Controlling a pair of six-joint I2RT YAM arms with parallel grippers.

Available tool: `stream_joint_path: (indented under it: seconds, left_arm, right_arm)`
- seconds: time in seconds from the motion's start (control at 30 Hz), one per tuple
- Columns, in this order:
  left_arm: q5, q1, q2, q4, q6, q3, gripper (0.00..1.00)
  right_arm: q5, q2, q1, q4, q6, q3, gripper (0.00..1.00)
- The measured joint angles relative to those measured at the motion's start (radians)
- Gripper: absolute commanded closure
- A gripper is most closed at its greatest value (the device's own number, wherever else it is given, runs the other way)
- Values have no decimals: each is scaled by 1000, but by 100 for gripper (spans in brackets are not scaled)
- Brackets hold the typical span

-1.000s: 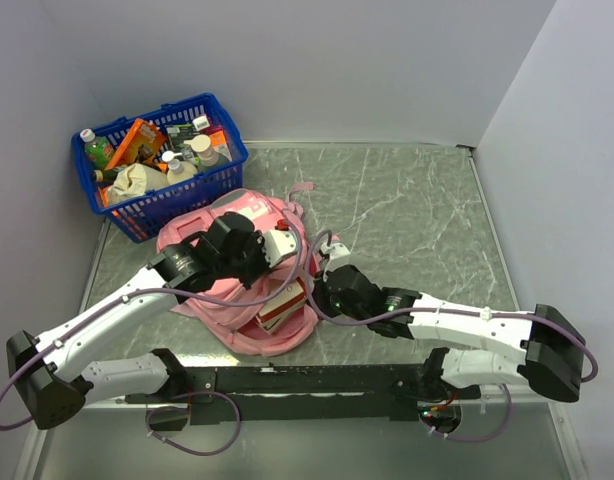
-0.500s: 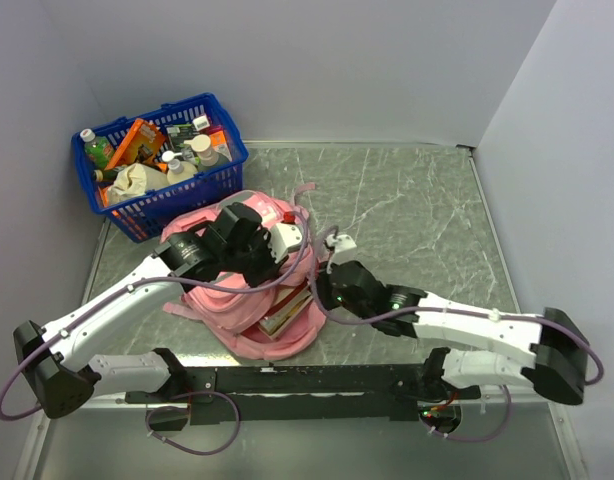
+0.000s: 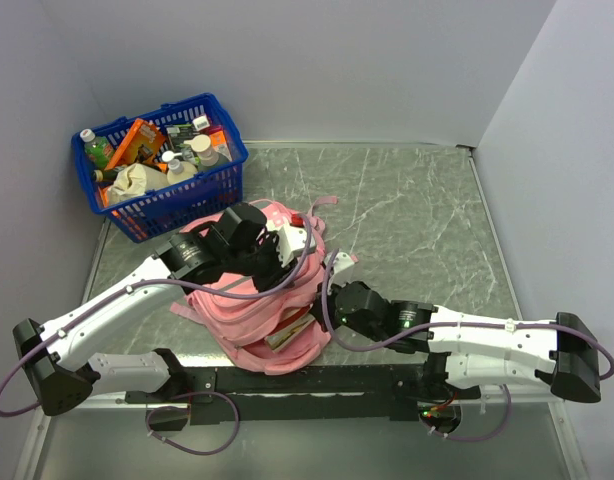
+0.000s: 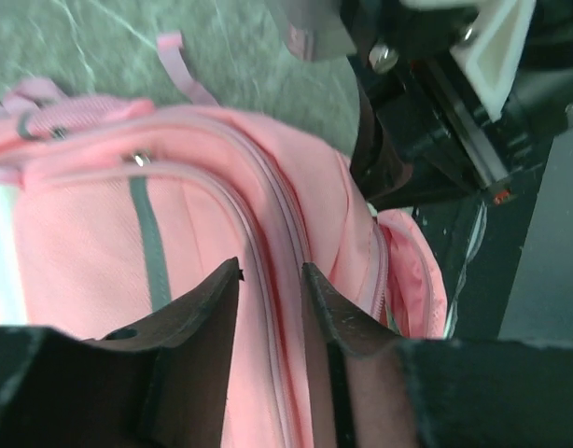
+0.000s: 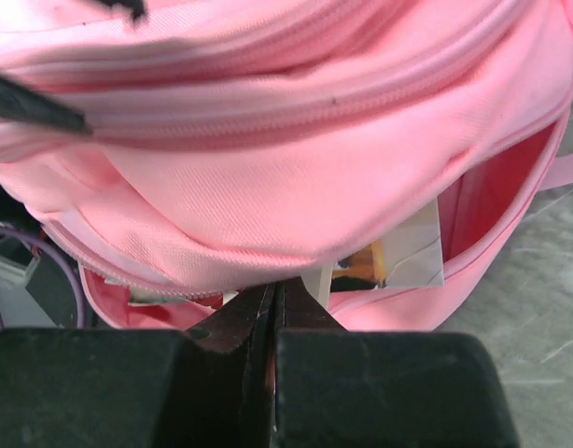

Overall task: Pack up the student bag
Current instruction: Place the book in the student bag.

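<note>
The student bag (image 3: 249,318) is a pink backpack bunched up between my arms at the near middle of the table. Its main opening gapes toward the right arm, and books (image 3: 288,334) show inside. My left gripper (image 3: 289,262) hangs over the bag's top. In the left wrist view the left gripper (image 4: 272,273) is open, its fingers either side of a zip seam of the bag (image 4: 81,233). My right gripper (image 3: 326,312) is shut at the mouth. In the right wrist view its tips (image 5: 271,285) sit under the bag's upper flap (image 5: 268,187), beside a book corner (image 5: 408,252).
A blue plastic basket (image 3: 180,205) full of bottles and packets stands at the back left, just behind the bag. Loose pink straps (image 3: 322,203) trail from the bag over the marble tabletop (image 3: 417,220). Walls close in the left, back and right sides.
The bag has been drawn nearer and bunched higher, narrowing its opening over the books. My left jaws have widened. The right gripper has risen slightly.
</note>
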Motion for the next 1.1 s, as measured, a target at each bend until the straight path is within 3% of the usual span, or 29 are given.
stream_joint_path:
  seconds: [0.17, 0.3, 0.33, 0.37, 0.4, 0.47, 0.67, 0.83, 0.9, 0.93, 1.0, 1.1]
  left_arm:
    - [0, -1, -1, 42, 2, 13, 66]
    - [0, -1, -1, 47, 2, 11, 61]
    - [0, -2, -1, 47, 4, 10, 57]
    - [0, -2, -1, 47, 6, 9, 38]
    - [0, -2, -2, 46, 8, 7, 31]
    - [0, -2, -2, 42, 12, 5, 28]
    - [-8, 0, -15, 21, 14, -31, 52]
    - [-38, -2, -46, 46, 21, -115, 60]
    - [-43, -3, -52, 55, 24, -131, 73]
    - [-43, -4, -55, 58, 27, -135, 86]
    - [-43, -5, -55, 58, 26, -136, 99]
    - [-47, -2, -47, 49, 26, -134, 99]
  right_arm:
    - [98, -37, 51, -172, 43, 60, 100]
    - [194, -142, 103, -320, 80, 100, 100]
    - [200, -166, 120, -327, 79, 100, 100]
    - [200, -177, 142, -330, 77, 100, 100]
    - [195, -177, 161, -330, 75, 100, 100]
    - [190, -155, 192, -326, 69, 101, 100]
    - [137, 26, 241, -288, 18, 107, 100]
    - [103, 123, 217, -219, -38, 107, 100]
    - [87, 146, 187, -175, -58, 107, 100]
    - [81, 156, 173, -156, -66, 107, 100]
    - [60, 175, 145, -120, -83, 107, 100]
    - [49, 212, 124, -78, -113, 104, 100]
